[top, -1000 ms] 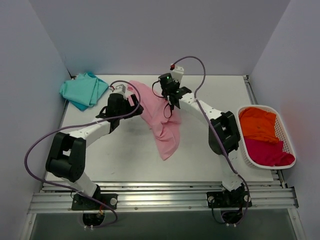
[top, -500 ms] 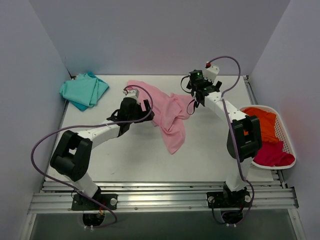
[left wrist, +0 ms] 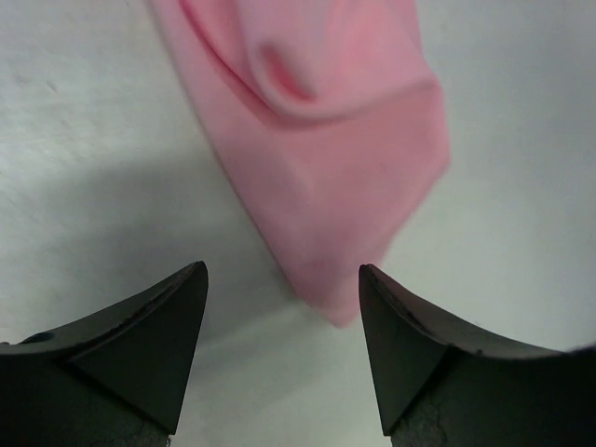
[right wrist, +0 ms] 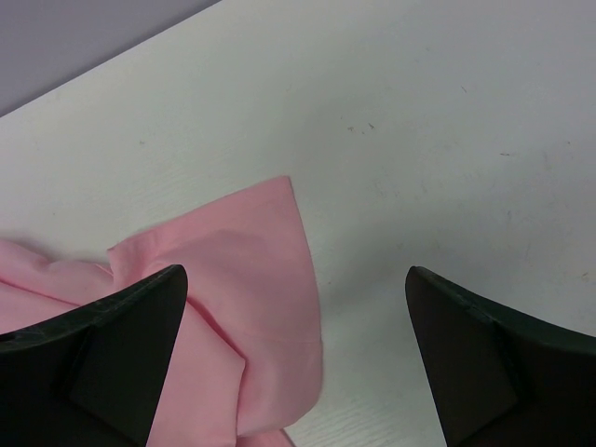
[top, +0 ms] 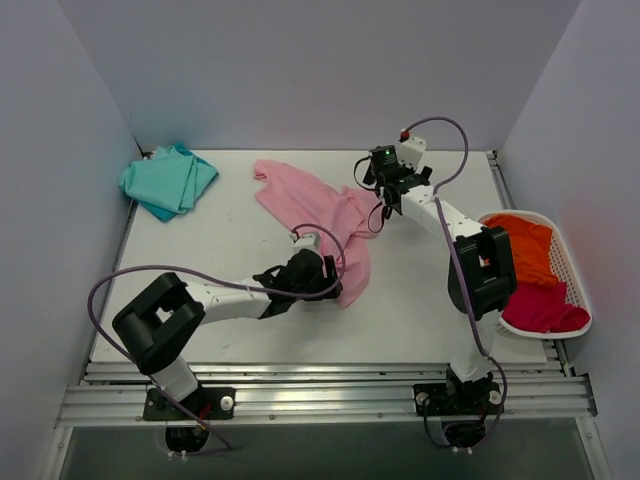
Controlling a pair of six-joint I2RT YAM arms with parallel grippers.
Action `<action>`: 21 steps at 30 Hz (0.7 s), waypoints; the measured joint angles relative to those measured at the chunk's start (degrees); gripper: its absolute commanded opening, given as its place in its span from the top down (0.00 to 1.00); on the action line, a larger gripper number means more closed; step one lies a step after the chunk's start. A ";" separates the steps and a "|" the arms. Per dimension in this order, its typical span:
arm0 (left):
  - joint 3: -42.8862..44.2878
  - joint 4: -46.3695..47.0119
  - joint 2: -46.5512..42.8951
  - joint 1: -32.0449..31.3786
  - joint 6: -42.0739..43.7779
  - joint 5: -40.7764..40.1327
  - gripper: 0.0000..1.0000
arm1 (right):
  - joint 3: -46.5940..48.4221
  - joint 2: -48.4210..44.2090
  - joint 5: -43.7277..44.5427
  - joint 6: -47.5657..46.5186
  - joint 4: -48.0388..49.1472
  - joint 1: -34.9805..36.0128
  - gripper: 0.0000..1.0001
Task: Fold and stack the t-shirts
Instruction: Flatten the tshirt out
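Swung from the far middle toward the near edge since half a second ago: left gripper [top: 328, 274], jaws apart, nothing held, near tip of pink t-shirt [top: 315, 215] just ahead of the fingertips. Pink t-shirt let go, rumpled, mid-table. Right gripper [top: 384, 196] spread wide, empty, over the shirt's far right corner. Teal t-shirt [top: 170, 180] at far-left corner of white table [top: 200, 240]. Orange t-shirt [top: 515, 248] and magenta t-shirt [top: 535, 305] in white basket [top: 580, 300] at right edge. Pale walls around.
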 measured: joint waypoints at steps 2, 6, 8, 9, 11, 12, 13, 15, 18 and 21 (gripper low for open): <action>-1.03 -0.35 -1.99 -3.26 -1.79 -0.96 0.21 | 0.00 0.00 -0.13 0.02 0.00 -0.22 0.00; -1.03 -0.15 -3.04 -7.45 -4.37 -2.93 0.21 | 0.00 0.00 -0.31 0.02 0.13 -0.35 0.00; -0.68 -0.44 -2.14 -7.76 -5.01 -3.30 0.20 | 0.00 0.00 -0.37 0.04 0.20 -0.39 0.00; -0.28 -0.66 -1.46 -7.76 -5.35 -3.50 0.20 | 0.00 0.00 -0.44 0.04 0.26 -0.39 0.00; 0.44 -0.90 -0.17 -7.76 -6.03 -3.74 0.20 | 0.00 0.00 -0.50 0.02 0.31 -0.39 0.00; 0.68 -1.09 0.28 -7.72 -6.34 -3.89 0.19 | 0.00 0.00 -0.52 0.04 0.35 -0.39 0.00; 0.70 -1.18 0.46 -7.72 -6.71 -4.07 0.18 | 0.00 0.00 -0.57 0.02 0.35 -0.42 0.00; 0.70 -1.53 0.48 -7.72 -7.50 -4.42 0.17 | 0.00 0.00 -0.70 0.04 0.35 -0.59 0.00; 0.76 -1.51 0.85 -7.72 -8.52 -4.72 0.18 | 0.00 0.00 -0.87 0.04 0.37 -0.76 0.00; 1.68 -1.16 2.86 -7.72 -9.33 -4.72 0.24 | 0.00 0.00 -0.94 0.07 0.37 -0.83 0.00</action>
